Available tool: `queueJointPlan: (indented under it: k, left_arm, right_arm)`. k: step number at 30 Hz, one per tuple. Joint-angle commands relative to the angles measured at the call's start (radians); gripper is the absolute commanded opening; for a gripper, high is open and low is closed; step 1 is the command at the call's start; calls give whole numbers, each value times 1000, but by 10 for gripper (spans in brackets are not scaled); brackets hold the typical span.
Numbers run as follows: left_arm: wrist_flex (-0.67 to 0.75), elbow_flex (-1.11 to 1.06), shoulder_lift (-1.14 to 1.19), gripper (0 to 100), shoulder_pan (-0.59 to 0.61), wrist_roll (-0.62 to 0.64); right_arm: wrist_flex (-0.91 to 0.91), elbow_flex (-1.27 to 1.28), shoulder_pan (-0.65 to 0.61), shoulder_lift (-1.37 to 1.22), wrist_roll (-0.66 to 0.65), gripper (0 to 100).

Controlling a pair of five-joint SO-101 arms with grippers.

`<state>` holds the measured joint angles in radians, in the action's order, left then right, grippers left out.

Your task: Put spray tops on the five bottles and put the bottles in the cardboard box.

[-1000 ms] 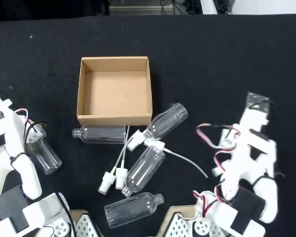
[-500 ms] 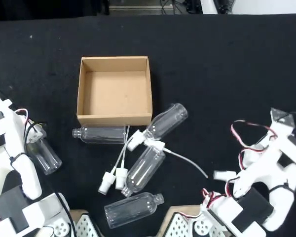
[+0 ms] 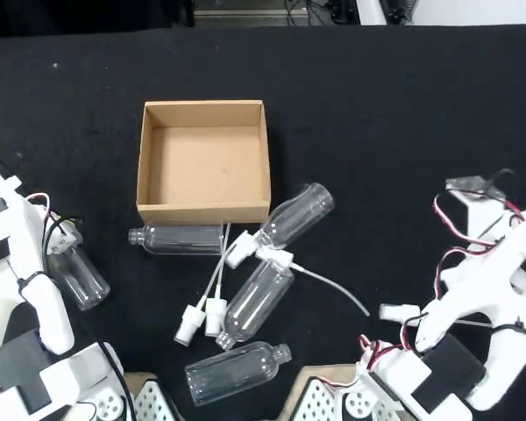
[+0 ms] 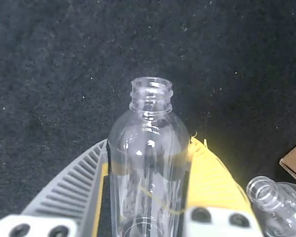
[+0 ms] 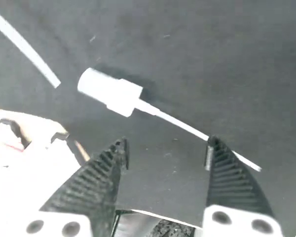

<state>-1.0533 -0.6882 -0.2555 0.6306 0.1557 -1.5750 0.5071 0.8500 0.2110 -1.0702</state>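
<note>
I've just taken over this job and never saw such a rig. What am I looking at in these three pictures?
Two robot arms sit at a black table. The high view looks down from above; the other two come from a camera on each arm's wrist. The left pincer is shut on a bottle with no top. The right pincer is open above a loose spray top. Four more bottles and other spray tops lie near the cardboard box.

high view looks straight down over the table [image 3: 403,105] from well above; left wrist view sits close over a bottle [image 4: 148,148], right wrist view close above a spray top [image 5: 111,92], both also in the high view
</note>
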Motion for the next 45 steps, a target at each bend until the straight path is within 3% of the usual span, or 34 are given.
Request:
queueJointPlan:
  k: [1, 6, 11, 19, 27, 36, 45]
  left_arm:
    - [12, 38, -44, 30, 12, 2]
    - [12, 36, -44, 30, 8, 2]
    - [12, 35, -44, 30, 10, 2]
    - [12, 33, -44, 30, 10, 2]
    - [12, 33, -44, 30, 12, 0]
    - [12, 33, -44, 30, 12, 0]
    - [12, 33, -44, 30, 12, 0]
  right_arm:
    - [-20, 41, 0, 8, -63, 237]
    - [-5, 107, 0, 15, -164, 240]
    - [143, 236, -12, 130, -203, 240]
    - [339, 521, -140, 461, -98, 238]
    - [456, 664, -245, 529, -144, 237]
    - [509, 736, -222, 529, -203, 235]
    - [531, 756, -94, 529, -250, 147]
